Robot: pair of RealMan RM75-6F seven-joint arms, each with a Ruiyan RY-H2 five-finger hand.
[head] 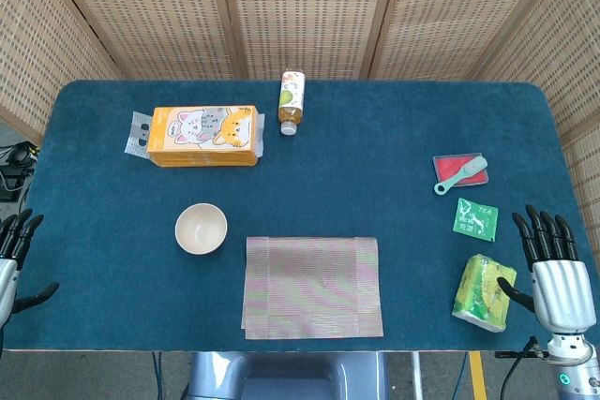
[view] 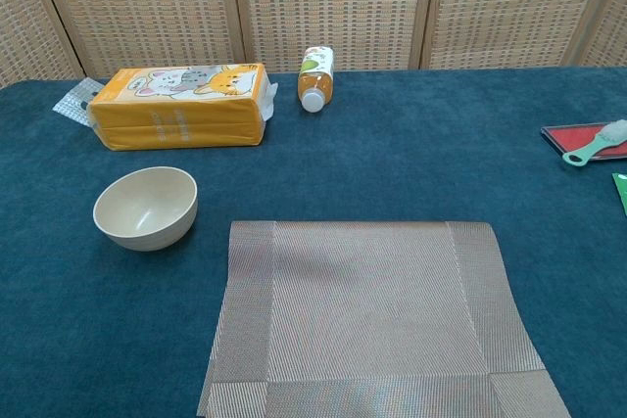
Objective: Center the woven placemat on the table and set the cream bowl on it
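Nearest lies the rectangular woven beige placemat (view: pixel 367 315), flat at the blue counter's (head: pixel 394 138) front edge, roughly centred. Just left sits the round cream bowl (view: pixel 145 207), not yet placed. Both hands, left (head: pixel 11 255) and right (head: pixel 553 264), wait with fingers spread, holding nothing.

left hand (head: pixel 13 248) cut by frame edge

My table is covered in a dark blue felt-like cloth (head: pixel 394 259), matt and a bit fuzzy. The rectangular woven placemat (view: pixel 367 315) looks like ribbed plastic weave with a faint sheen. The round cream bowl (view: pixel 145 208) is smooth and slightly glossy. The orange cat-print pack (view: pixel 181 105) is wrapped in glossy film, same as the yellow-green packet (head: pixel 484 292). My right hand (head: pixel 553 264) has a brushed silver metal back and black fingers (head: pixel 542 231).
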